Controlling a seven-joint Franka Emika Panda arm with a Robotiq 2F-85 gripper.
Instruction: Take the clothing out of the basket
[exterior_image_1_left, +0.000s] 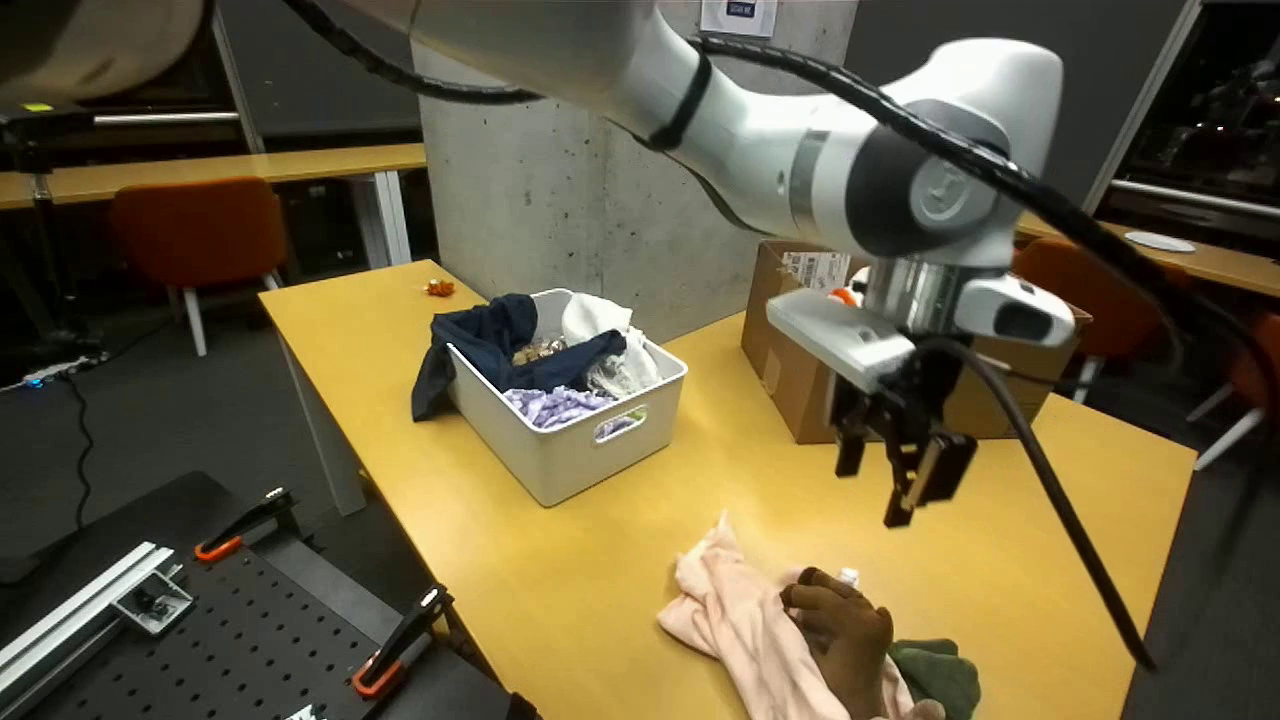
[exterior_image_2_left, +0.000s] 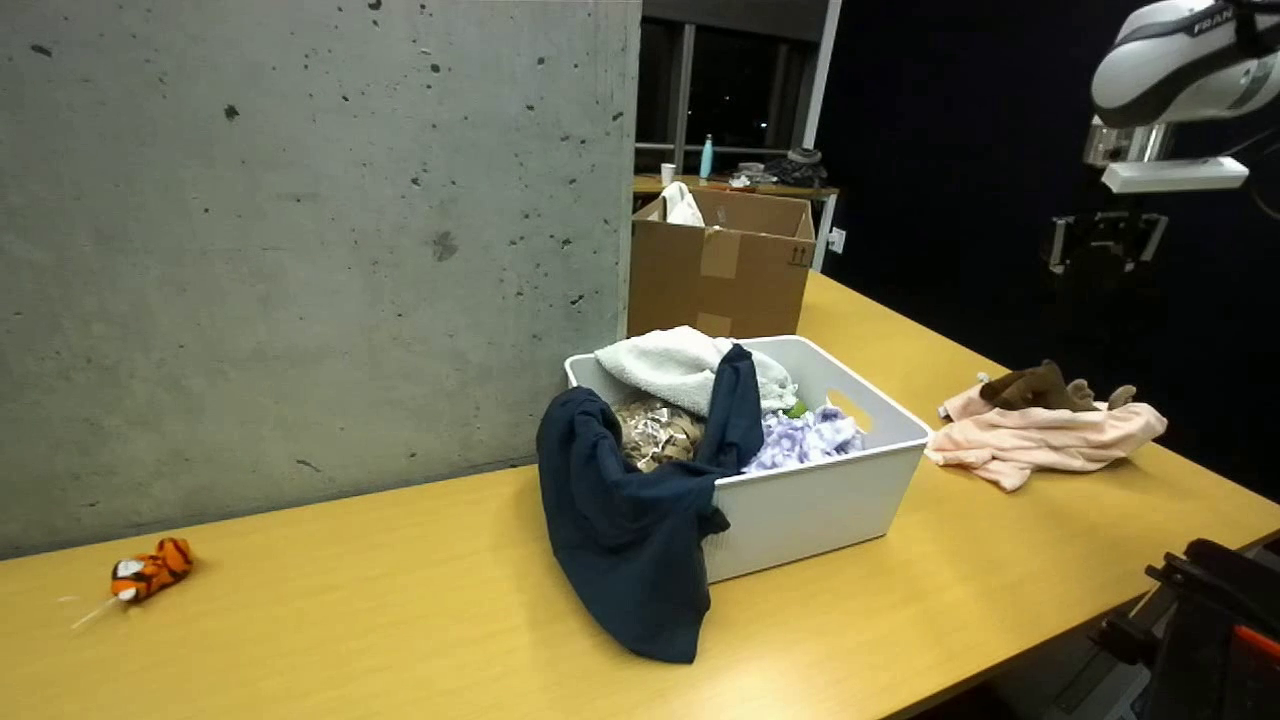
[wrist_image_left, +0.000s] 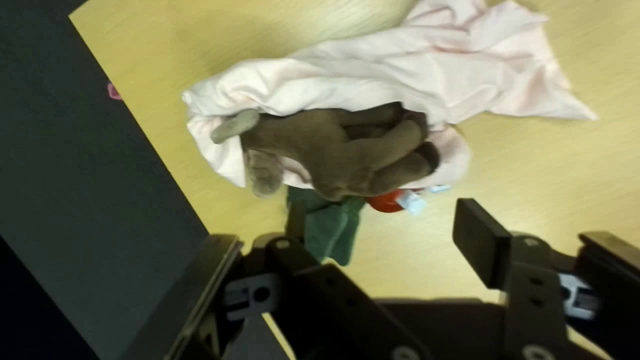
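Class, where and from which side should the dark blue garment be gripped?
Take the dark blue garment by its narrow strip inside the basket, probably from above with the open tool: that strip lies uncovered on top, whereas much of the rest drapes over the rim, which might get pinched.

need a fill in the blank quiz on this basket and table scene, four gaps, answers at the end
A dark ____ garment hangs out of the basket.
The brown plush lies against a pale ____ cloth.
The claw holds nothing, its jaws ____ rather than shut.
The box is made of ____.

Missing words: blue; pink; open; cardboard.
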